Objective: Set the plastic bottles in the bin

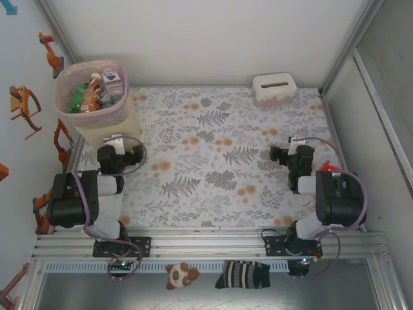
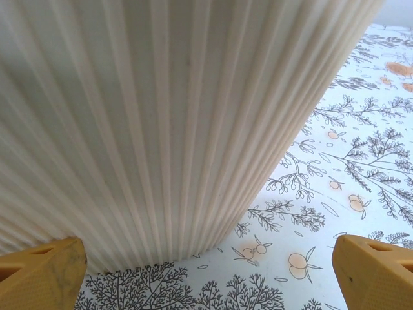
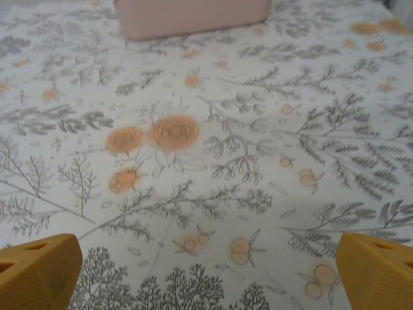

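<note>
Inside the bin (image 1: 106, 129), plastic bottles (image 1: 90, 95) (lower ones hidden, labels indistinct)

Soft, even light fills the overhead view; the desk (image 1: 219, 161) is bright, with only faint shadows. In the left wrist view the bin (image 2: 161, 129) looks slightly soft up close, its ribbed wall greyer toward the left. In the right wrist view the far pink box (image 3: 193, 16) is blurred.
</note>
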Controlling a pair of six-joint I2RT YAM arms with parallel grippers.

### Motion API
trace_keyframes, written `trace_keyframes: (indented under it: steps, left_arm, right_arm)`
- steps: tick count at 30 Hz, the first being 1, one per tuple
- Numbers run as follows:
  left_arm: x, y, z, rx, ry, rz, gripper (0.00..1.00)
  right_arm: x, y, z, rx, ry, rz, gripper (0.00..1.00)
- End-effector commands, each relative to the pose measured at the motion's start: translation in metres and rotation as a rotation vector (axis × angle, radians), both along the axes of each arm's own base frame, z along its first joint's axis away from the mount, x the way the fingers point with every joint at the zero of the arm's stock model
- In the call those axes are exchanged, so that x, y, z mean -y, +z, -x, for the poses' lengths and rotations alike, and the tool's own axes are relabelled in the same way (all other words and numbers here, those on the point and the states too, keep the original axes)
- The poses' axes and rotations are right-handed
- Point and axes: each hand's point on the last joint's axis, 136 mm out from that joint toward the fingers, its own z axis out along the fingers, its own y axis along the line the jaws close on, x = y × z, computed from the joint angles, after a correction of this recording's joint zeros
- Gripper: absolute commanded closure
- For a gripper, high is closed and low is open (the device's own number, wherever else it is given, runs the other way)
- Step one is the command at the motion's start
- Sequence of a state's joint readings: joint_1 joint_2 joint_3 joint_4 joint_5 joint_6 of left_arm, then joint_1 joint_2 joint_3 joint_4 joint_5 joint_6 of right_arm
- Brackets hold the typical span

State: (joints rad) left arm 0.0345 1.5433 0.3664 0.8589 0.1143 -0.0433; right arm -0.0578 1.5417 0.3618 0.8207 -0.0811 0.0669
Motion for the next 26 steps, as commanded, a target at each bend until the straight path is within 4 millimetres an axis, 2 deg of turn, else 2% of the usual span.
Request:
trace_keyframes:
  steps: [1,4,8,26]
  left_arm:
    - [0.011,0.012,-0.008,0.037,-0.059,-0.008,0.03]
    - [0.009,0.012,-0.009,0.034,-0.047,-0.012,0.03]
    - [0.001,0.011,-0.011,0.023,0.009,-0.029,0.03]
    - [0.001,0.011,-0.010,0.024,0.020,-0.041,0.03]
  right_arm:
    - [0.001,0.021,-0.011,0.077,0.014,0.014,0.01]
    - [0.011,0.019,-0.013,0.062,-0.055,0.015,0.01]
    - [0.012,0.019,-0.013,0.062,-0.057,0.016,0.01]
    - [0.012,0.019,-0.013,0.060,-0.057,0.017,0.01]
